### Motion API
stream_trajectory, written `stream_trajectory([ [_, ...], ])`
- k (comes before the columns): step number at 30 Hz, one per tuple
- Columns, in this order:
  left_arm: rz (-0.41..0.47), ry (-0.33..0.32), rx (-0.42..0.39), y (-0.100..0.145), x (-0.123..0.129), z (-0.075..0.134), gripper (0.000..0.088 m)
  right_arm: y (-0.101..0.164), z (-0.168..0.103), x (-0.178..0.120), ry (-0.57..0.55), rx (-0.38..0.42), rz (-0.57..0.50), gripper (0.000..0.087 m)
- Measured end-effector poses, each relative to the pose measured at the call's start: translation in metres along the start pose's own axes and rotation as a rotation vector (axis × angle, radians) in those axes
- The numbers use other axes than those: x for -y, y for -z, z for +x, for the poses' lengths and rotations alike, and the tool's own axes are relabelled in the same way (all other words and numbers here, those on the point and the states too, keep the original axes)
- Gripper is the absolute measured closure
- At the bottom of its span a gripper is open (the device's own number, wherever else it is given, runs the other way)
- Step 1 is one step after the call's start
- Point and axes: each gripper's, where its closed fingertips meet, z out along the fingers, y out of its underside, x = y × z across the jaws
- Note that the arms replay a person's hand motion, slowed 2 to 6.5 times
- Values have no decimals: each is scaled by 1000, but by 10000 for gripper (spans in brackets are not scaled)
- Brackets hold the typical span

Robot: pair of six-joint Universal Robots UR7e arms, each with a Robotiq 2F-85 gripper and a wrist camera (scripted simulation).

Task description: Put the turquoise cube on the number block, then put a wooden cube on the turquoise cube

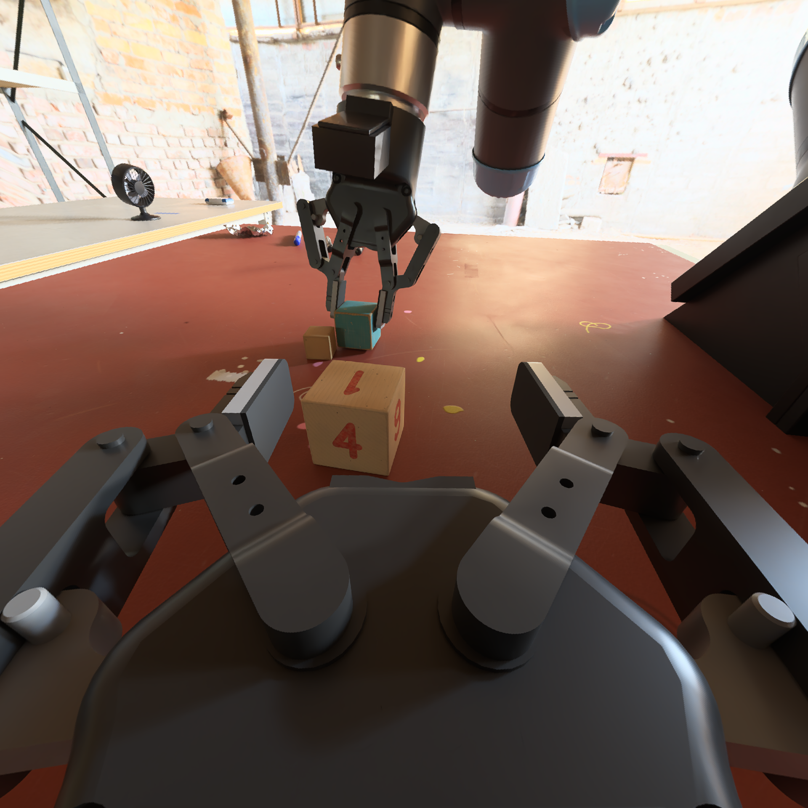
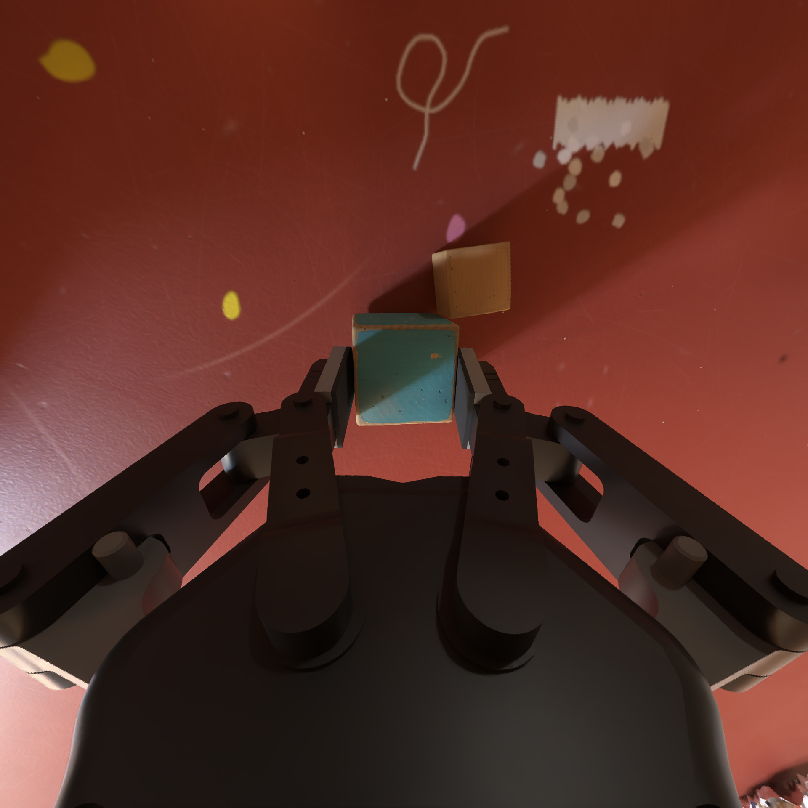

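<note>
The turquoise cube [image 1: 356, 330] sits between the pads of my right gripper [image 1: 358, 317], which is shut on it, low over the red table [image 1: 524, 297]. The cube is slightly tilted. In the right wrist view the right gripper [image 2: 404, 367] grips the cube [image 2: 404, 376] by two opposite sides. A small plain wooden cube [image 1: 319, 343] rests on the table right beside it, and also shows in the right wrist view [image 2: 472, 280]. The larger wooden number block [image 1: 352, 419] stands closer to me, just beyond my left gripper [image 1: 402, 379], which is open and empty.
A dark box-like structure [image 1: 752, 315] rises at the table's right. A pale side table [image 1: 87, 236] at the far left carries a small black fan [image 1: 133, 188]. A blue marker [image 1: 297, 238] and crumpled foil [image 1: 249, 229] lie at the far edge.
</note>
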Motion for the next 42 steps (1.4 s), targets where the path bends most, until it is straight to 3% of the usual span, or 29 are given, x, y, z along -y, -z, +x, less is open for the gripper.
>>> stream_trajectory([
  [11,-5,-4,-2,-1,-1,1,23,31,-5,40,-71,1,81,470],
  [22,-10,-5,-2,-1,-1,1,23,58,-24,112,11,-4,171,470],
  [29,-3,1,2,-1,0,0,23,55,-32,144,8,-22,144,470],
  [42,-4,1,2,-1,0,0,23,36,-45,170,38,-6,98,470],
])
